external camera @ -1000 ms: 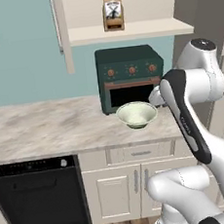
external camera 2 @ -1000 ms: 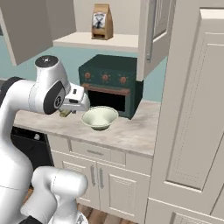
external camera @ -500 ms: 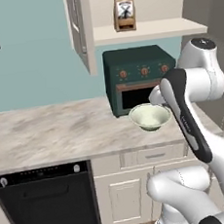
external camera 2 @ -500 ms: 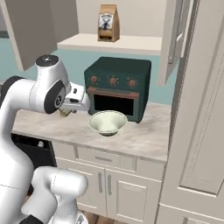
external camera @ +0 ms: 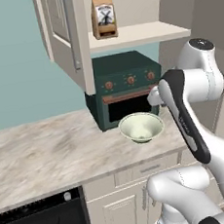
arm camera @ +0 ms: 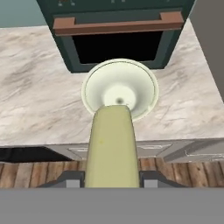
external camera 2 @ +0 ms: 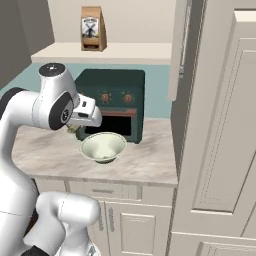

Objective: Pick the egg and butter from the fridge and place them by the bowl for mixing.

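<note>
A pale yellow stick of butter (arm camera: 111, 144) lies lengthwise between my gripper's (arm camera: 112, 179) fingers, which are shut on it. Its far end points at the cream-white bowl (arm camera: 120, 89), which stands on the marble counter (arm camera: 35, 100) just in front of the dark green toaster oven (arm camera: 118, 35). From the base cameras the bowl (external camera: 141, 126) (external camera 2: 103, 146) sits near the counter's front edge. My hand hovers beside and above it, a little to its left in the right base view, at the gripper (external camera 2: 75, 129). The egg and the fridge are out of view.
A brown paper bag (external camera: 104, 16) stands on the shelf above the toaster oven (external camera: 126, 85). An upper cabinet door (external camera: 69, 35) hangs open to the left. A black dishwasher (external camera: 42, 221) sits under the counter. Tall cream pantry cupboards (external camera 2: 220, 125) close off the counter's right end.
The whole picture has shifted in both base views, so the base has driven and the cameras with it. My arm keeps its pose with the butter held.
</note>
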